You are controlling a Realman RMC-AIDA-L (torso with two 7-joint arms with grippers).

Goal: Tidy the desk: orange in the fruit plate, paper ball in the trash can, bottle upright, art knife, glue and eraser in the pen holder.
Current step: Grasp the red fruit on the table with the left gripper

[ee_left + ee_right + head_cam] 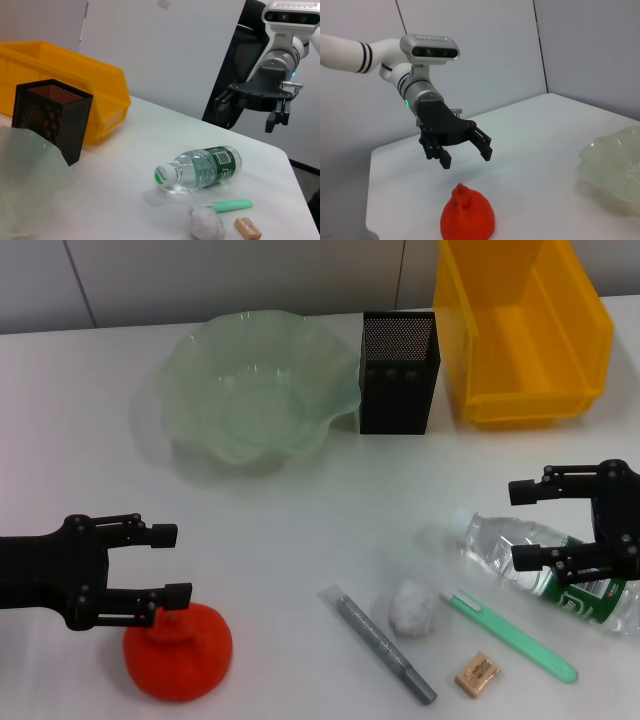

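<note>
White desk (pixel 300 540): orange (pixel 178 652) just under open left pincer (pixel 170 563)

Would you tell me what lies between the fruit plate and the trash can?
The pen holder stands between the fruit plate and the trash can, per the head view.

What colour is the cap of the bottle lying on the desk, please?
White with a green centre; the bottle shows its cap best in the left wrist view.

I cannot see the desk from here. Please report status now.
Left hand open, above the orange, not touching. Right hand open over the lying bottle. Fruit plate empty. Nothing in the way.
</note>
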